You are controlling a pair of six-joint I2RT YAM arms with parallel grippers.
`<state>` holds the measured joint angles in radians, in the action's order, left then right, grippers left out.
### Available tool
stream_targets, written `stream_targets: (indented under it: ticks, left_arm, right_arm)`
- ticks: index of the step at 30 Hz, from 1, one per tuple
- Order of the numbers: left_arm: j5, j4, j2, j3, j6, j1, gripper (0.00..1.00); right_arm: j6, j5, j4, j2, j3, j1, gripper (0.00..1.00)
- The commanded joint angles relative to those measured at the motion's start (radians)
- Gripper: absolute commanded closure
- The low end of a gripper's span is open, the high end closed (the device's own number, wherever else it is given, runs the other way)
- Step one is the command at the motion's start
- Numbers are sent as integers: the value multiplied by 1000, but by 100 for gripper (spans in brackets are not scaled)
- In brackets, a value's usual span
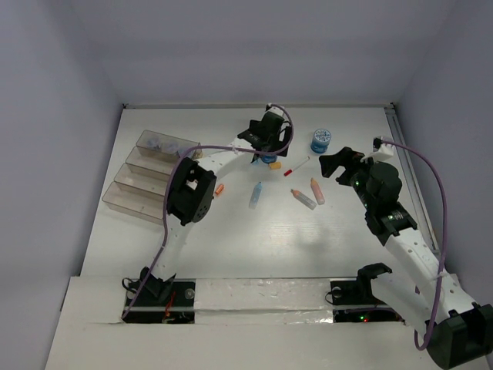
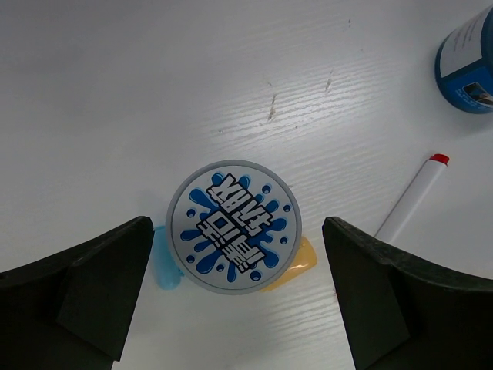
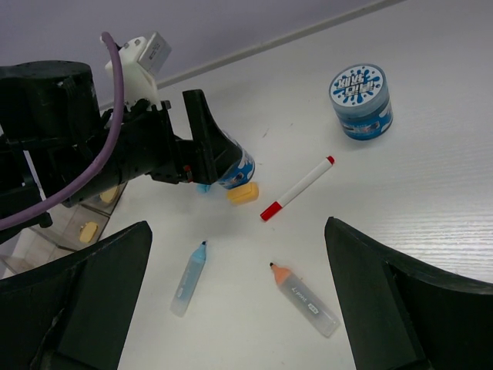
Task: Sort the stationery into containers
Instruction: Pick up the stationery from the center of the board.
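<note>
The left pincer [image 2: 236, 231] hangs open, one finger on each side of the round blue-splash-lidded tub [image 2: 233, 226], neither touching it. The tub stands upright on the tabletop [image 2: 154, 77], lid up and axis vertical, with no preferred horizontal direction. A yellow piece [image 2: 299, 262] and a blue piece [image 2: 164, 262] touch its base. Judged rigid, light and smooth-walled: grip across the diameter, below the lid. The right pincer [image 3: 237, 231] is open, well apart.

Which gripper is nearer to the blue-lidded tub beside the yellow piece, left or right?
Left. The left gripper straddles the tub, one finger on each side. The right gripper is apart from it, beyond the red-capped pen.
</note>
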<state>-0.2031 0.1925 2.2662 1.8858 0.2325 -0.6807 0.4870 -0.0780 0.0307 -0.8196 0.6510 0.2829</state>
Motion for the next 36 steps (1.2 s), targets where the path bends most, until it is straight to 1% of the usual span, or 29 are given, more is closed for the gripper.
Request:
stream_targets:
  ticks: [1,3,7,9,10,16,19,22,25,26,28,29,31,32,33,34,35,36]
  left_arm:
    - [-25,-4,3,50,-13,-6,11]
    - [-30,1,7,52,-15,-6,13]
    - [-35,-1,10,52,-18,-6,27]
    - [-35,-2,10,53,-19,-6,31]
    - [-38,-4,10,55,-19,-6,37]
    - [-39,-8,-16,73,-22,-6,52]
    - [-50,-31,-80,68,-32,-6,55]
    - [-93,-47,-166,64,-45,-6,58]
    - [-111,-44,-259,55,-48,4,59]
    - [-116,-44,-313,29,-45,4,59]
    - [-117,-42,-373,-11,-30,46,60]
    - [-117,-38,-437,-64,-16,76,60]
    - [-119,-34,-508,-134,-3,110,60]
    - [-122,-33,-589,-222,7,128,60]
    - [-121,-37,-629,-270,14,150,60]
    - [-119,-39,-675,-316,22,197,60]
    - [-116,-38,-763,-411,37,225,60]
    - [-113,-31,-805,-459,47,256,60]
  right_arm:
    - [-7,6,48,-1,10,6,0]
    - [-7,6,46,-1,12,6,0]
    - [-7,4,46,0,12,6,0]
    - [-7,6,46,0,12,6,0]
    - [-7,6,46,0,10,6,0]
    - [-8,7,46,2,10,6,0]
    - [-8,6,49,-1,12,6,0]
    - [-14,-2,51,-6,9,6,0]
    - [-13,4,55,-19,7,6,0]
    - [-11,6,57,-21,9,6,0]
    - [-11,12,55,-27,9,6,0]
    - [-11,11,58,-30,9,6,0]
    - [-11,14,58,-32,7,6,0]
    - [-11,14,58,-35,9,6,0]
    - [-11,17,57,-35,10,6,0]
    - [-11,21,55,-35,12,6,0]
    - [-10,24,57,-32,12,6,0]
    - [-10,29,57,-30,12,6,0]
